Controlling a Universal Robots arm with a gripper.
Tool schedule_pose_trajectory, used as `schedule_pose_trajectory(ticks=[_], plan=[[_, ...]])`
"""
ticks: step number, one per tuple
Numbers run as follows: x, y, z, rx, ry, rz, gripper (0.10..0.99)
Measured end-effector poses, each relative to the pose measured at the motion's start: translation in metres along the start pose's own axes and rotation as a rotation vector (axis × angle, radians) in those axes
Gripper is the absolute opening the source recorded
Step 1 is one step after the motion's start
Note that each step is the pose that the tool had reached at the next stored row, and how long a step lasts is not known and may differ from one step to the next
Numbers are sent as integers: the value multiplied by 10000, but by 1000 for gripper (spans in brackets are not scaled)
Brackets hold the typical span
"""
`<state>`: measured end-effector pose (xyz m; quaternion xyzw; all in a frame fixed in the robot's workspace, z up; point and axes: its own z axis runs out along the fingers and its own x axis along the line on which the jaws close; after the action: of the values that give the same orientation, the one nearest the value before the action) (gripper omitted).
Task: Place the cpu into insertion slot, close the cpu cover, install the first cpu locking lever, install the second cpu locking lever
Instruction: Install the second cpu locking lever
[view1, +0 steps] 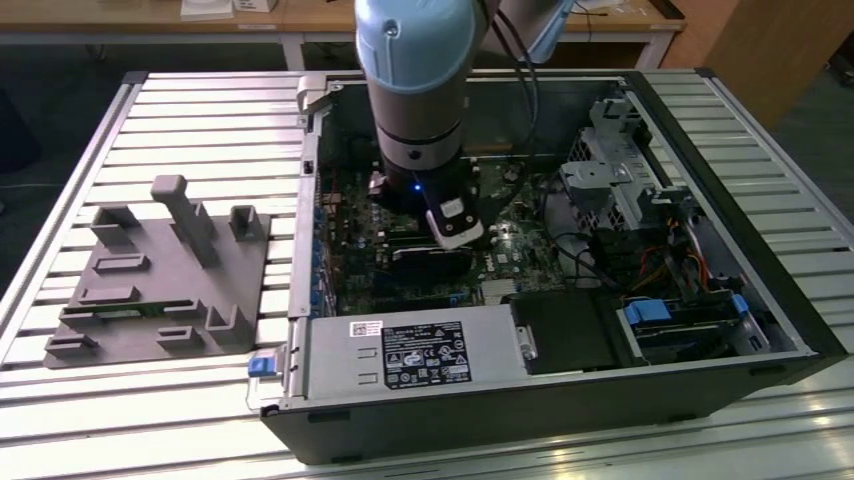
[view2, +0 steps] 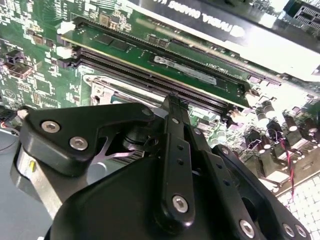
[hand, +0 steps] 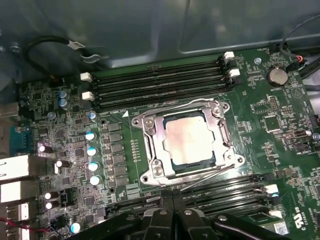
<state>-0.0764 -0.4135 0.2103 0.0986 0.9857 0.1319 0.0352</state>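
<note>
1. This looks like a robotics lab or test workshop
2. An open computer case (view1: 561, 330) lies on its side on a slatted aluminium worktable (view1: 187, 110), motherboard (hand: 280, 125) exposed
3. A grey moulded fixture block (view1: 154, 275) sits beside it on the table
4. Wooden benches (view1: 307, 20) stand behind, and an industrial robot arm (view1: 416, 90) reaches into the case

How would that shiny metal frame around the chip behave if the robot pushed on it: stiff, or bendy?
The cpu cover looks like thin stamped sheet metal with a big window, so it probably flexes slightly under a push. It lies flat over the cpu, which likely backs it. Its smooth, glossy surface could let the gripper slide off.
</note>
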Motion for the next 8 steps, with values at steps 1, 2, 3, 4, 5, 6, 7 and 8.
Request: schedule_pose_trajectory(ticks=[1,2,3,4,5,6,7,8], plan=[[6,-8,4,-65,12,6,106],[14,-14,9,-141,26,13,106],[20,-18,13,-206,39,19,106],[26,-22,18,-278,53,25,106],[32,-25,23,-345,67,30,106],[38,-29,29,-408,78,34,106],[42,-33,36,-459,89,37,106],[47,-36,44,-499,97,41,106]])
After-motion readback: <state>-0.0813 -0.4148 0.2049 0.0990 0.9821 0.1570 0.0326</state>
